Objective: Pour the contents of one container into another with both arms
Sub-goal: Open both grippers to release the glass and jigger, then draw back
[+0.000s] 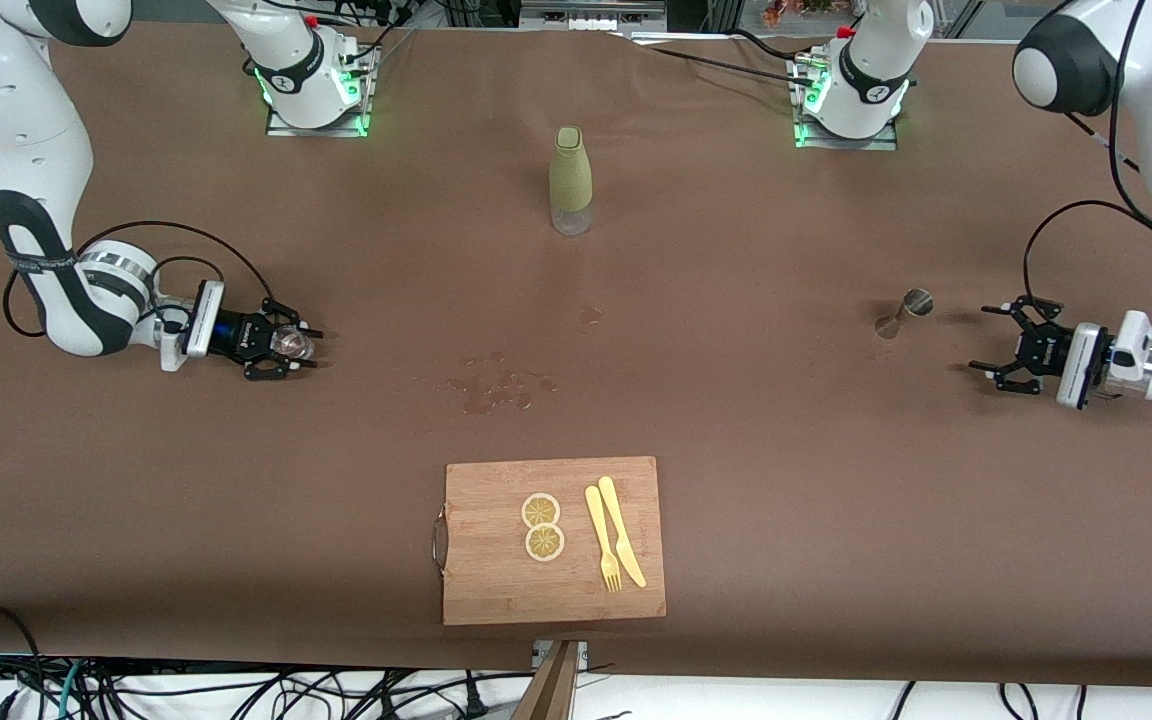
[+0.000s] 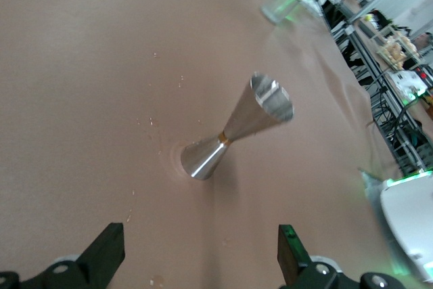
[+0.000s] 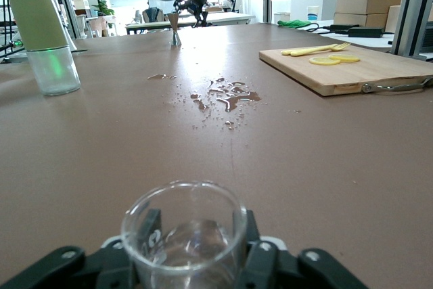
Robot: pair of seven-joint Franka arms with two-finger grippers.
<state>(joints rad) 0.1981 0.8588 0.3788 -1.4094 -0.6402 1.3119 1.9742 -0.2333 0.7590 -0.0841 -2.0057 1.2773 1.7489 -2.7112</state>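
The tiny clear glass cup (image 1: 291,343) (image 3: 184,221) stands on the brown cloth at the right arm's end of the table, inside my right gripper (image 1: 301,347) (image 3: 196,235), which lies low and level around it. The small metal jigger (image 1: 904,312) (image 2: 230,133) stands upright toward the left arm's end. My left gripper (image 1: 986,348) (image 2: 201,248) is open, a short way from the jigger and pointing at it, with nothing between its fingers (image 2: 108,252).
A tall green-sleeved bottle (image 1: 570,180) (image 3: 40,25) stands mid-table near the robots' bases. Spilled drops (image 1: 501,388) (image 3: 230,94) wet the cloth at the middle. Nearer the front camera lies a wooden cutting board (image 1: 496,590) with lemon slices (image 1: 542,525), a yellow fork and a yellow knife.
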